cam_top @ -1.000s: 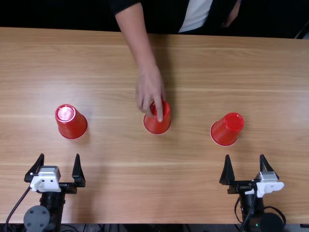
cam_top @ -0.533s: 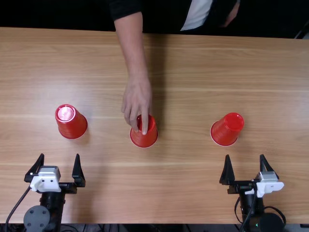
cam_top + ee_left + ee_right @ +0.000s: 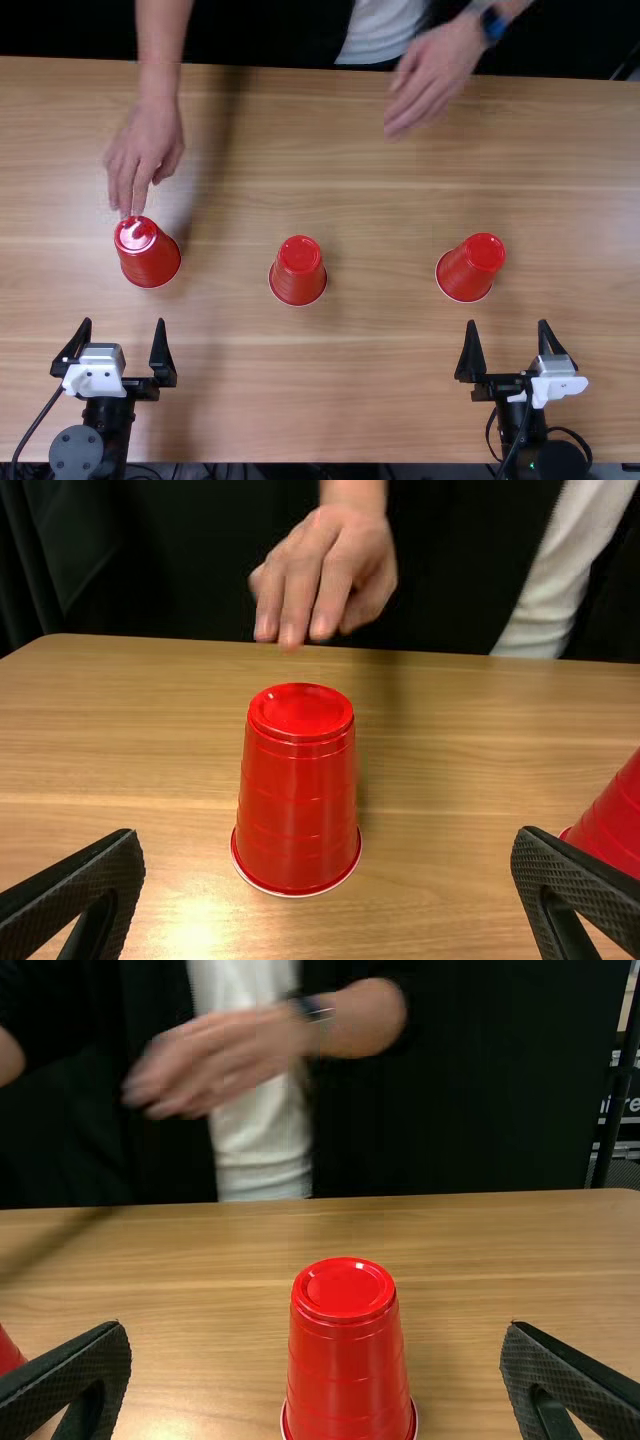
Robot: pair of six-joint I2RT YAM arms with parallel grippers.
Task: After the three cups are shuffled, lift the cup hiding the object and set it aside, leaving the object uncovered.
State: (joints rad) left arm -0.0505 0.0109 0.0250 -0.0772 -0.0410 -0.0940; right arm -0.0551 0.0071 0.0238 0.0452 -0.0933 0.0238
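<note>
Three red cups stand upside down in a row across the table: the left cup (image 3: 146, 251) (image 3: 296, 788), the middle cup (image 3: 298, 269) (image 3: 612, 815) and the right cup (image 3: 471, 266) (image 3: 347, 1351). A person's hand (image 3: 145, 153) (image 3: 322, 574) hovers just behind the left cup, fingertips close to its top. A second hand (image 3: 430, 72) (image 3: 215, 1058) is raised over the far side of the table, toward the right. My left gripper (image 3: 118, 348) stands open near the front edge, in front of the left cup. My right gripper (image 3: 505, 350) stands open in front of the right cup. No ball is visible.
The wooden table (image 3: 320, 400) has bare room between the cups and both grippers. The person sits across the far edge.
The person's hand slid the middle cup a little to the left and nearer, let it go, and moved over to the left cup. A second hand has come in at the far right. Both grippers kept still.
</note>
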